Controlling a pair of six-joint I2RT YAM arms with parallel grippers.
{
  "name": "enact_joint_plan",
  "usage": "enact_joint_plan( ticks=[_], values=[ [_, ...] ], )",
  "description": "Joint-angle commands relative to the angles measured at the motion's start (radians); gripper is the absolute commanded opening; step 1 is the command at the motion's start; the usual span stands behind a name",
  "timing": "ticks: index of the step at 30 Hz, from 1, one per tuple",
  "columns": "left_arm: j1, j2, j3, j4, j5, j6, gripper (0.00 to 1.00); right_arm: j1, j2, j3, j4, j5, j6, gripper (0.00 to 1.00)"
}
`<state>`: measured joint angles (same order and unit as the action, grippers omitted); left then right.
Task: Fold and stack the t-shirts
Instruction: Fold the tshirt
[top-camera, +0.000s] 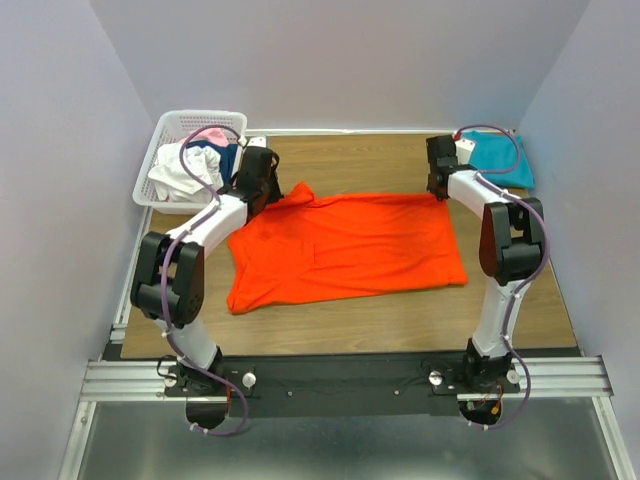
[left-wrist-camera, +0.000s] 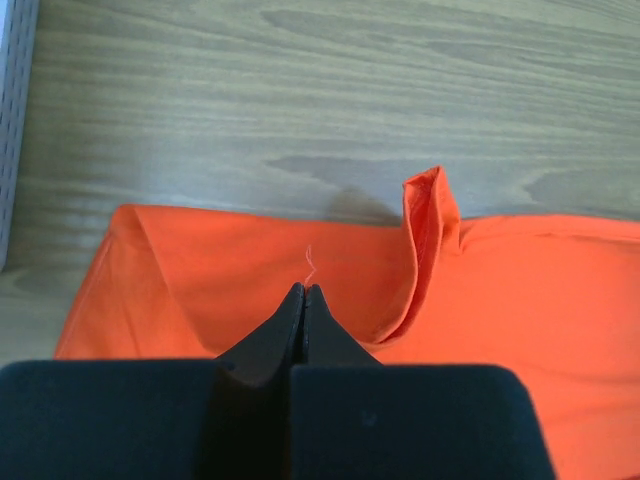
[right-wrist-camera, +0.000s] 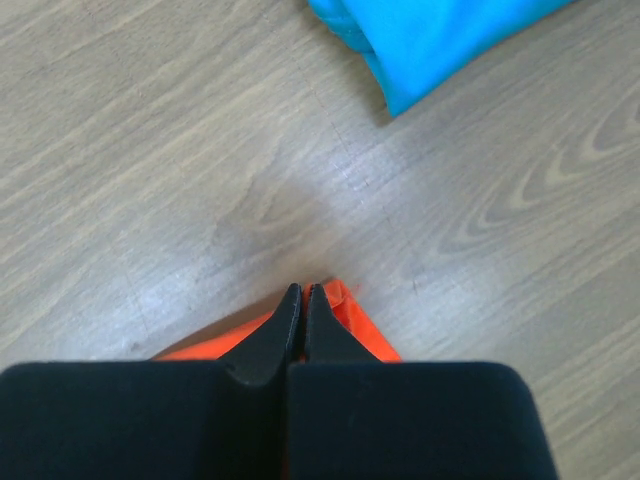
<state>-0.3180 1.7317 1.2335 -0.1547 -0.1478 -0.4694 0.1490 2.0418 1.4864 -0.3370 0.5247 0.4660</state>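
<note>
**A:** Start at the left. What sits in the far left corner of the wooden counter (top-camera: 400, 310)?

**B:** A white slotted plastic basket (top-camera: 152, 170), heaped with white, pink and navy cloth. I'd guess those are shirts not yet folded.

**A:** And the left gripper (left-wrist-camera: 304, 297)?

**B:** Clenched, jaws pressed flat together, with the tips raised well above the counter at the far edge of the orange-red fabric t-shirt (top-camera: 345, 250) near its left end. It seems to be pinching the cloth. A raised orange ridge (left-wrist-camera: 432, 225) stands just beside the tips, and from above that corner peaks up toward the gripper.

**A:** Where does the shirt itself lie?

**B:** Spread mostly flat across the middle of the counter. Its long side runs left to right, and the near edge is well back from the counter's near edge.

**A:** The right gripper (right-wrist-camera: 304, 295)?

**B:** Also clenched, at the shirt's far right corner. A small orange tip pokes out beside the fingers and the cloth runs under them, so I take it as a grip on that corner.

**A:** Why both on the far edge?

**B:** My guess is they mean to lift that edge together and carry it toward the near edge, folding the shirt in half evenly.

**A:** And further right?

**B:** A folded teal-blue fabric t-shirt (top-camera: 503, 160) lies in the far right corner, apart from the orange one. It is probably the base of the stack.
</note>
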Motion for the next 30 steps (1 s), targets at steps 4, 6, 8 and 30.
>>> enact_joint_plan(
  ticks=[4, 6, 8, 30],
  values=[
    [-0.035, -0.219, -0.186, 0.067, -0.035, -0.058, 0.00, 0.003, -0.083, -0.069, 0.009, -0.018, -0.006, 0.01],
    [-0.050, -0.282, -0.242, 0.069, -0.050, -0.077, 0.00, 0.001, -0.103, -0.087, 0.010, -0.028, -0.003, 0.01],
    [-0.065, -0.322, -0.278, 0.069, -0.056, -0.084, 0.00, 0.003, -0.115, -0.098, 0.009, -0.032, -0.004, 0.01],
    [-0.144, -0.745, -0.612, -0.080, -0.125, -0.281, 0.00, 0.003, -0.258, -0.222, 0.010, -0.084, -0.020, 0.01]
  ],
)
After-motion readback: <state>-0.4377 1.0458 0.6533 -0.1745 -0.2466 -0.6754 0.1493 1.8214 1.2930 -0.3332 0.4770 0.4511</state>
